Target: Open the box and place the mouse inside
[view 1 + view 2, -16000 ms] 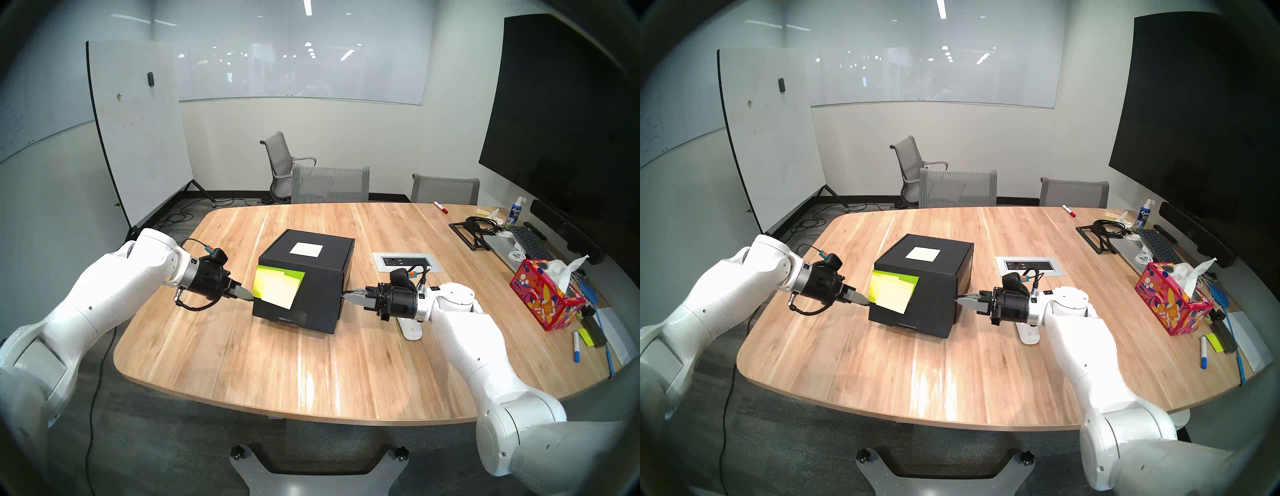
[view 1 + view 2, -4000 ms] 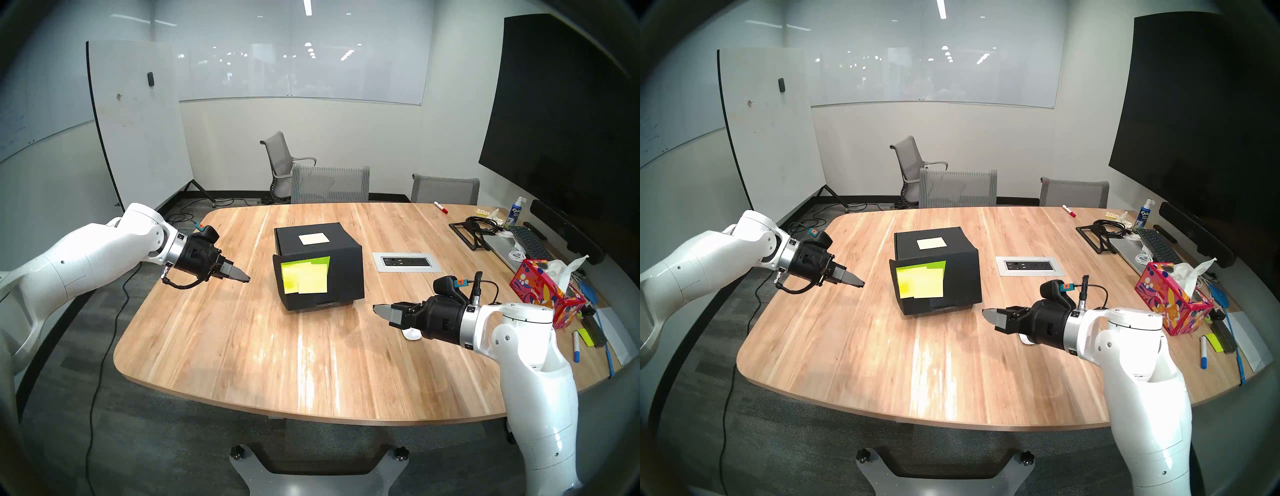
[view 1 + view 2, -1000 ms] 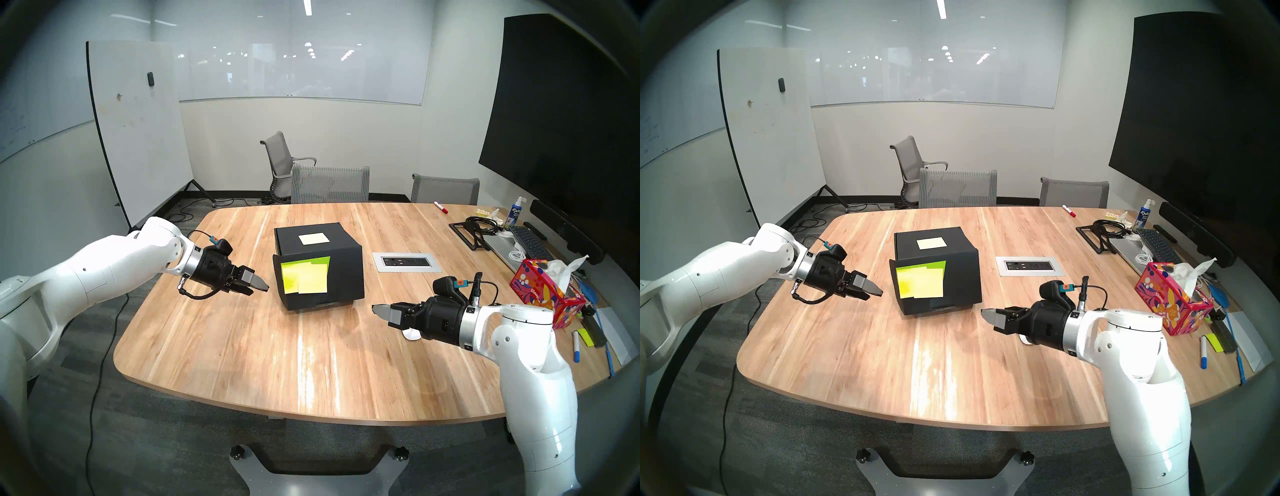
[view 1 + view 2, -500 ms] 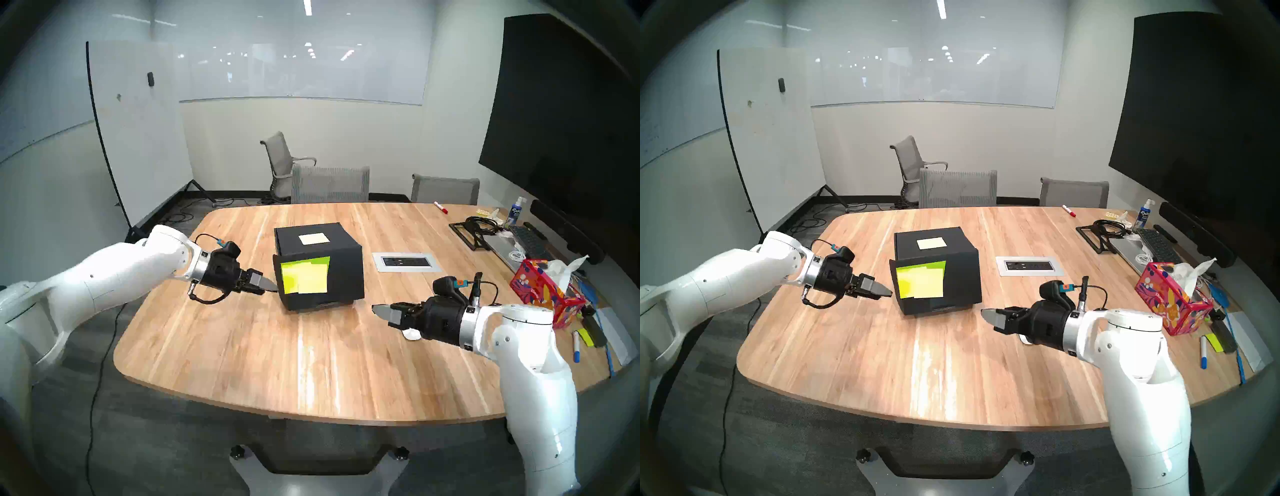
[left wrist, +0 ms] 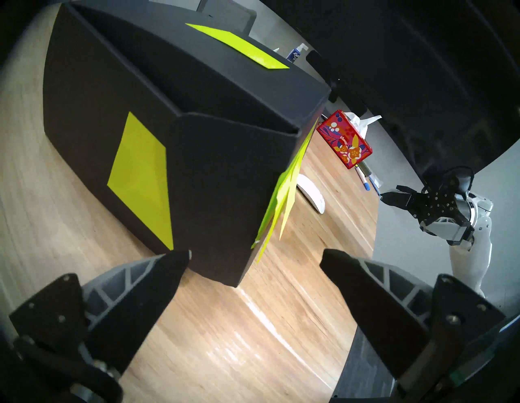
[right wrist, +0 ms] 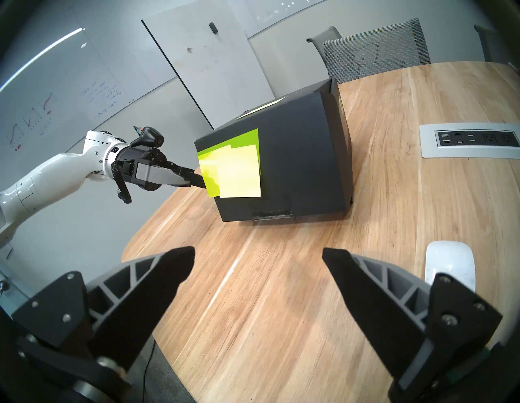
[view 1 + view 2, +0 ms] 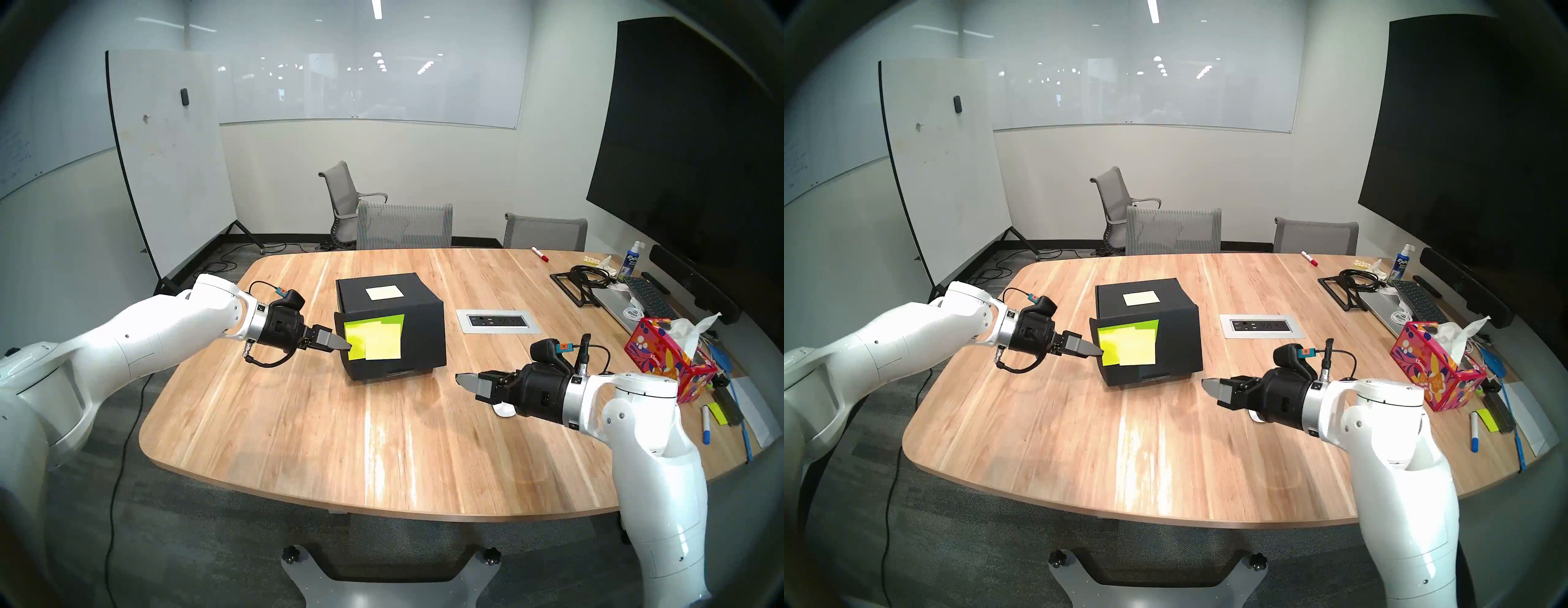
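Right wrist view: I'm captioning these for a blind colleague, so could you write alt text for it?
A slightly open black box with yellow sticky notes on its front sits on a wooden table. The left gripper reaches its edge from the left. A white mouse lies beside the open right gripper.

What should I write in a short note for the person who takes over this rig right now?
Left end effector: open, empty, at the left edge of the box's front flap, beside the yellow-green sticky notes; contact cannot be confirmed.
Right end effector: open, empty, above the table, apart from the box.
Box: black, slightly open, on the table's middle, white label on the lid.
Mouse: white, on the table under the right arm, untouched.
Done: the lid is slightly open.
Left: open the flap and lid fully, pick up the mouse, place it inside.
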Robot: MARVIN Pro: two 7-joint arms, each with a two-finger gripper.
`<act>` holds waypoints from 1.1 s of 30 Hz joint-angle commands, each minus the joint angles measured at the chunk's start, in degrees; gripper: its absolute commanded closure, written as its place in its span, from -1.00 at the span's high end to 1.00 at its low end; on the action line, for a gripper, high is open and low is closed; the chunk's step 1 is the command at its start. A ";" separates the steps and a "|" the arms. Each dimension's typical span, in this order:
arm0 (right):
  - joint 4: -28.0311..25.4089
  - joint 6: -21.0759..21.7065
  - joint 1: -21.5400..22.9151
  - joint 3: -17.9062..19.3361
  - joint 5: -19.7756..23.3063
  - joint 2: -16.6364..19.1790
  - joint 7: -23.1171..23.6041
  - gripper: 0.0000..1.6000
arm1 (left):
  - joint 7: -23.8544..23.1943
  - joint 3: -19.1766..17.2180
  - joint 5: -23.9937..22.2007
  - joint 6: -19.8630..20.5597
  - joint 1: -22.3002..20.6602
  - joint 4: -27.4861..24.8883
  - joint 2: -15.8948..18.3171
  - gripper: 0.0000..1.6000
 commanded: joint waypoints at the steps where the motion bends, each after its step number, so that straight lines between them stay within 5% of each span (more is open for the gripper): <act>1: -1.12 -0.15 0.42 -0.09 0.26 0.15 0.12 1.00 | -0.53 -1.51 -0.20 -1.47 -2.35 1.91 -2.89 1.00; 8: -1.14 -0.15 0.42 -0.08 0.25 0.14 0.11 1.00 | -1.31 -1.52 0.06 -1.70 -3.10 4.20 -4.26 1.00; 23: -1.08 -0.15 0.40 -0.09 0.21 0.14 0.19 1.00 | -6.85 0.44 4.93 5.16 -8.53 5.66 -1.74 1.00; 33: -1.14 -0.15 0.43 -0.07 0.22 0.13 0.15 1.00 | -6.70 -0.28 5.82 4.31 -8.10 9.38 -5.36 1.00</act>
